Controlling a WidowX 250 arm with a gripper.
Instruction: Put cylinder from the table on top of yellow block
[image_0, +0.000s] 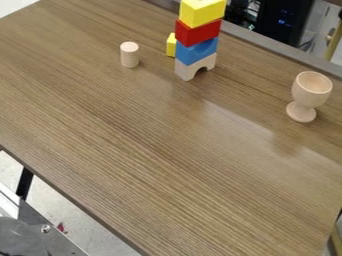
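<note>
Nearest, low at the left of the camera view: a metal plate (59, 241) with a screw head (45, 228), and a rounded dark grey piece (20, 237) beside it. Pale floor (87, 220) beyond, a small red scrap (61, 227) near the plate. A black leg (25, 183) slants down below the edge of the counter (160, 150).

Counter top is brown wood grain, with soft reflections at the right. Toward its right side stands a pale wooden goblet (310, 91), upright on its round foot, bowl facing up, well apart from the blocks.

Further off, a built stack, bottom to top: pale wooden arch block (185, 71), its opening down against the counter; blue block (194, 53) with a curved notch; red block (198, 34); yellow block (202, 15) topmost, reaching the view's upper edge.

My target, the cylinder (129, 56), stands on end on the counter, to the left of the stack and apart from it. Plain pale wood, flat top bare.

Small yellow piece (172, 46) on the counter, partly hidden behind the stack; contact between them, cannot tell.

State of my hand: apart, together or clamped on something, I cannot tell.

Farthest: a grey rail (267, 48) along the counter's far edge, then black equipment (284, 20) with blue lights.
</note>
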